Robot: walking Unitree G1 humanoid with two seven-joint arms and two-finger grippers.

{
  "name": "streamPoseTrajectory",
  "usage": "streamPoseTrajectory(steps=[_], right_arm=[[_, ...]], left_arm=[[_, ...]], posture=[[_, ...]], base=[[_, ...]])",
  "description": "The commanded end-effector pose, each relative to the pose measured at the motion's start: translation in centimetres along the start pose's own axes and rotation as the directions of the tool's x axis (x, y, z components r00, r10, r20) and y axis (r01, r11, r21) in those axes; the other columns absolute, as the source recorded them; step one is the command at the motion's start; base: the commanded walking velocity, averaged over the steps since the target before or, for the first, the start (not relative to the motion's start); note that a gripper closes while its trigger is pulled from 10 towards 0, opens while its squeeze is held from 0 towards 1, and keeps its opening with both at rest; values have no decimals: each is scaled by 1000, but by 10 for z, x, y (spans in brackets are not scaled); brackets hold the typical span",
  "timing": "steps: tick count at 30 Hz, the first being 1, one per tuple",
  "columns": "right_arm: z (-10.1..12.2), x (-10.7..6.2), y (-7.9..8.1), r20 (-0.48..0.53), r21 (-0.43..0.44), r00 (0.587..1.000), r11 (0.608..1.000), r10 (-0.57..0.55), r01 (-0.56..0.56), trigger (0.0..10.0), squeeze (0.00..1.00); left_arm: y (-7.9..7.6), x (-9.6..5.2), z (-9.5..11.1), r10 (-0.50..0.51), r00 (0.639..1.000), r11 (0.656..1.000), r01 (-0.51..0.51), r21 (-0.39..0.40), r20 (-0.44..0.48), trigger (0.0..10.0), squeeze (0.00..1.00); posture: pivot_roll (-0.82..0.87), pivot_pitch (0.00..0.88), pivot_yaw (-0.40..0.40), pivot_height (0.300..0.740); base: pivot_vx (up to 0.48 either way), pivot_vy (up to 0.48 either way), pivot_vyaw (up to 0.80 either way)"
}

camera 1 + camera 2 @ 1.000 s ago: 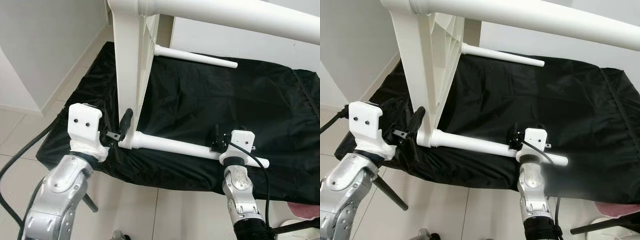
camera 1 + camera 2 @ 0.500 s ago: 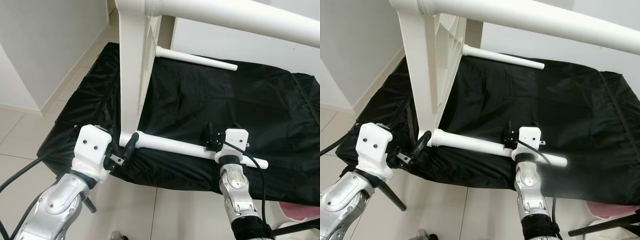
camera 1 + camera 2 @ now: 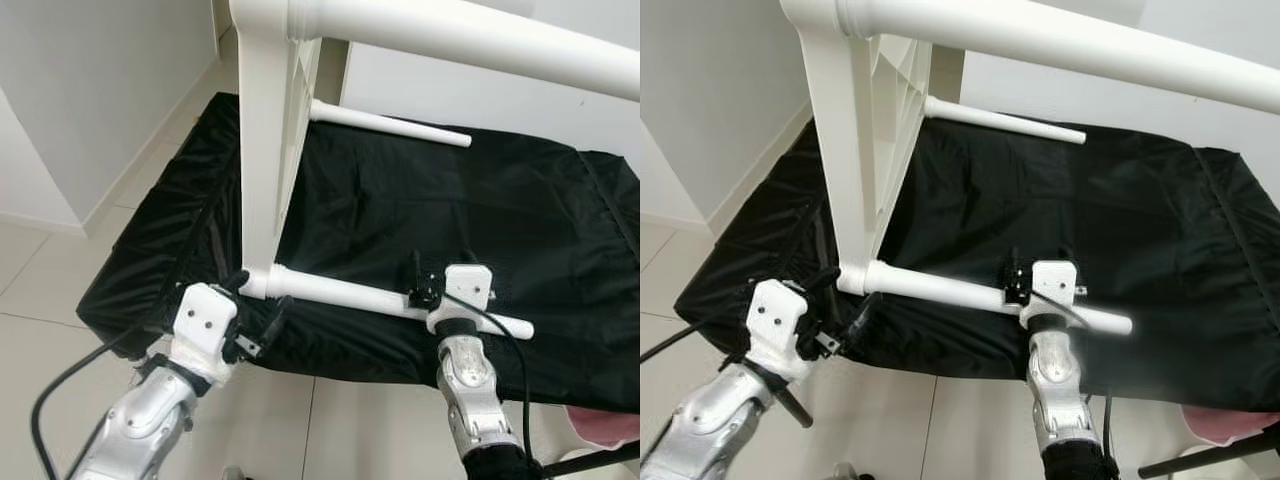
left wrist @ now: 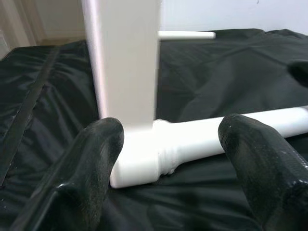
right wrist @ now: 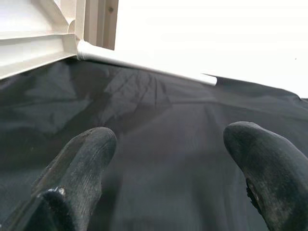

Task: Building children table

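The jaws of the left gripper (image 4: pixel 166 159) are held apart, one black finger on each side of the joint where the near leg (image 3: pixel 370 297) meets the white tabletop (image 3: pixel 262 150), which stands on its edge on the black-draped surface (image 3: pixel 450 220). Nothing is touched by them. The jaws of the right gripper (image 3: pixel 418 285) are also spread, at about 3 o'clock from that joint, just above or against the outer part of the same leg; contact cannot be told.

The leg lies level on the cloth, its collar seated at the tabletop's lower corner. A second leg (image 3: pixel 390 123) is seen at 12 o'clock, and a third (image 3: pixel 470 35) juts from the top corner.

The seating of the near leg is judged to be the step in hand. The tabletop should be steadied close to the joint, and the leg turned or pressed along its own axis, so that the upright tabletop is not tipped.
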State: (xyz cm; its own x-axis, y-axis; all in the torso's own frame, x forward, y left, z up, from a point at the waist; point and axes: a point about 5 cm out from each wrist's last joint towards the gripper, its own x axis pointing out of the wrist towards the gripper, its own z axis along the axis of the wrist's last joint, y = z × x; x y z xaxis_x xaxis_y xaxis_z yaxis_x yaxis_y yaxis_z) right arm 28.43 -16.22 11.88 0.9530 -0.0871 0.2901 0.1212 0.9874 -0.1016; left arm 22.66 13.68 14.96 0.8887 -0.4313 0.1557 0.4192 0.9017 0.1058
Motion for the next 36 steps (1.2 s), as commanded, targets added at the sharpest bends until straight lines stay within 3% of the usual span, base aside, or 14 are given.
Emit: streamPoseTrajectory(steps=[1, 4, 5, 14, 20, 27, 36], right_arm=[[2, -1, -1, 16, -5, 1000, 1000, -1, 1, 10000, 0], [3, -9, 3, 20, -6, 1000, 1000, 21, -21, 10000, 0], [3, -15, 5, 17, -6, 999, 999, 42, -42, 10000, 0], [1, -30, 7, 1, 5, 997, 997, 79, -79, 10000, 0], [3, -25, 6, 11, -1, 998, 998, 62, -62, 10000, 0], [9, -16, 5, 33, -11, 998, 999, 49, -49, 10000, 0], [11, -12, 6, 41, -20, 997, 998, 63, -63, 10000, 0]], left_arm=[[2, -1, -1, 26, 1000, 1000, -26, 11, 7, 10000, 0], [4, 1, -3, 92, 995, 996, -92, -16, 39, 10000, 0], [4, 1, -6, 110, 993, 992, -108, -61, 36, 10000, 0], [12, 0, -20, 154, 988, 985, -153, -83, 7, 10000, 0], [7, 1, -24, 127, 992, 991, -127, -37, 15, 10000, 0], [5, 1, -28, 121, 992, 992, -119, -41, 29, 10000, 0], [15, -4, -30, 143, 990, 990, -142, -9, 17, 10000, 0]], posture=[[27, 64, -39, 740], [14, 70, -27, 740], [13, 69, -25, 740], [-1, 72, -21, 740], [-4, 68, -24, 740], [3, 68, -31, 740], [14, 69, -40, 740]], base=[[0, 0, 0], [0, 0, 0], [0, 0, 0], [0, 0, 0], [0, 0, 0], [0, 0, 0], [0, 0, 0]])
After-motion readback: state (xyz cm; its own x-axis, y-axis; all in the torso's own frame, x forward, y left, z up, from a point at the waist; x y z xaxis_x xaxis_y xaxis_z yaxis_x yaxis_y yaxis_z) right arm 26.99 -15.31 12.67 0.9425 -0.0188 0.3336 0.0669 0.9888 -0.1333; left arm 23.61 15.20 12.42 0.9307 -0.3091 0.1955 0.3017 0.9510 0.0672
